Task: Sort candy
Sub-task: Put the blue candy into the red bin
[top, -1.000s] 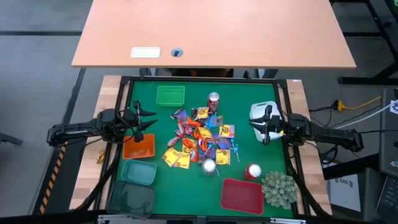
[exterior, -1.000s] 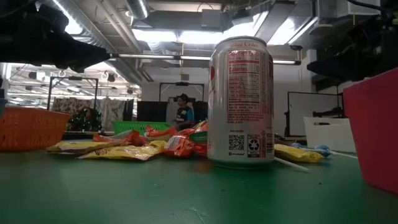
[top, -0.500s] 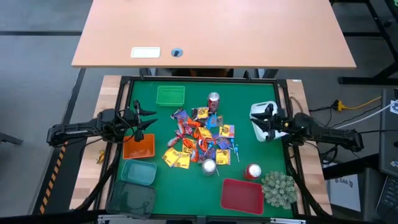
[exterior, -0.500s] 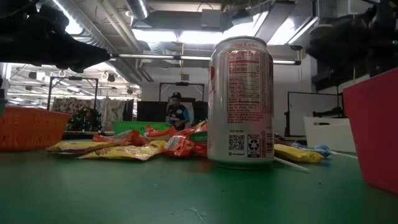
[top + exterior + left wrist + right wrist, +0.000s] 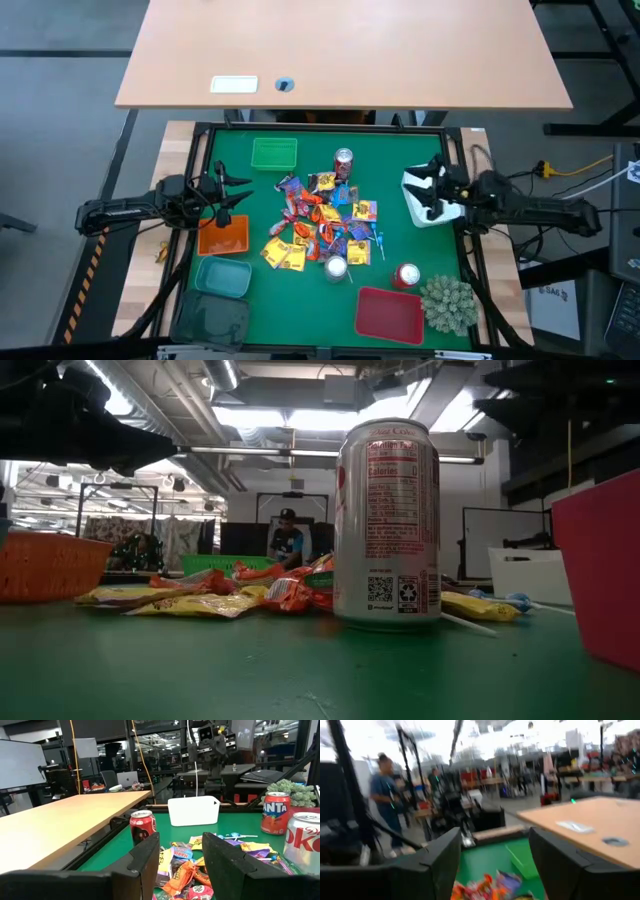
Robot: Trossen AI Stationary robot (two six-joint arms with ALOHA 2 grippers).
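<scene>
The candy (image 5: 322,222) shows yellow, orange-red, blue and purple wrappers on a green mat (image 5: 390,150). Bins are green (image 5: 273,153), orange (image 5: 222,238), red (image 5: 389,313) and white (image 5: 424,190); the cans (image 5: 343,162) are red and silver.
</scene>
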